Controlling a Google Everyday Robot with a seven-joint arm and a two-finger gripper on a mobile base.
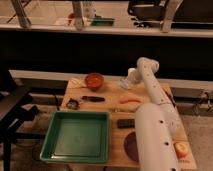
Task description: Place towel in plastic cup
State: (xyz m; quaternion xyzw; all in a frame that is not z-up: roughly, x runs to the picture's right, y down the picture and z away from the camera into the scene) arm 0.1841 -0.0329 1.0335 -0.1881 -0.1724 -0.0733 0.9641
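Observation:
A pale crumpled towel (75, 82) lies at the back left corner of the wooden table (112, 112), left of a red-orange bowl (94, 80). My white arm rises from the lower right, bends at the back of the table and points down to the left. Its gripper (126, 83) hangs low over the back middle of the table, right of the bowl. A pale, translucent thing that may be the plastic cup (123, 86) sits right at the gripper; I cannot tell whether they touch.
A green tray (50, 135) fills the front left. An orange item (130, 99), a dark utensil (93, 98), a small dark object (73, 104), a black block (126, 122), a dark red plate (130, 145) and an orange fruit (181, 148) also lie on the table. A dark counter runs behind.

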